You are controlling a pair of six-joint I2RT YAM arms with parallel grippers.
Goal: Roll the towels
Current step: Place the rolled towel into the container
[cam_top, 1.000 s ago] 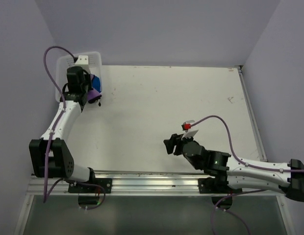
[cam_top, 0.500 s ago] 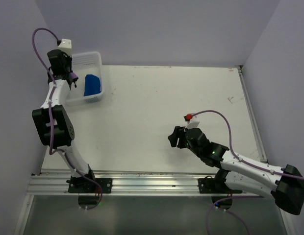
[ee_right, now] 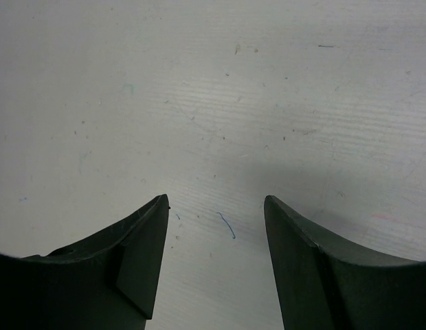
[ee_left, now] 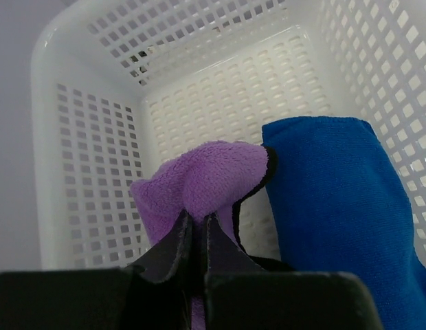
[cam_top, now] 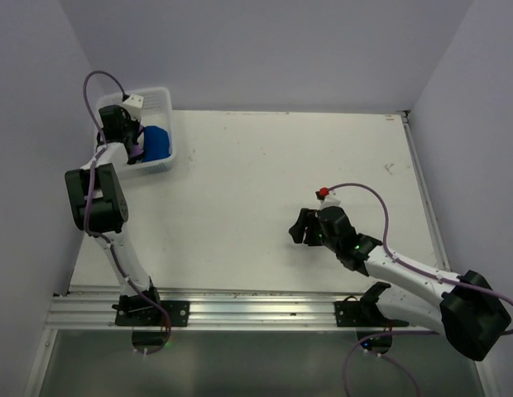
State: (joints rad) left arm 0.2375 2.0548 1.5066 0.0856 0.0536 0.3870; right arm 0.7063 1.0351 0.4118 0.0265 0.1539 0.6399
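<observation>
My left gripper (ee_left: 197,220) is shut on the purple towel (ee_left: 206,175), which bulges above the closed fingertips inside the white mesh basket (ee_left: 89,137). Right beside it lies the bright blue towel (ee_left: 337,206), folded against the basket's right wall. From above, the left gripper (cam_top: 134,142) hangs over the basket (cam_top: 161,99) with a bit of purple towel (cam_top: 137,152) showing and the blue towel (cam_top: 156,142) next to it. My right gripper (ee_right: 216,213) stands open over bare table with nothing between its fingers; in the top view it is (cam_top: 302,227) right of centre. A grey towel does not show.
The basket stands at the table's (cam_top: 265,165) far left corner, close to the left wall. Walls enclose the table on the left, back and right. A metal rail (cam_top: 256,302) runs along the near edge by the arm bases.
The left arm swung away to the upper left of the basket with the purple towel, then came back over it. The right arm shifted slightly right and its wrist turned.
</observation>
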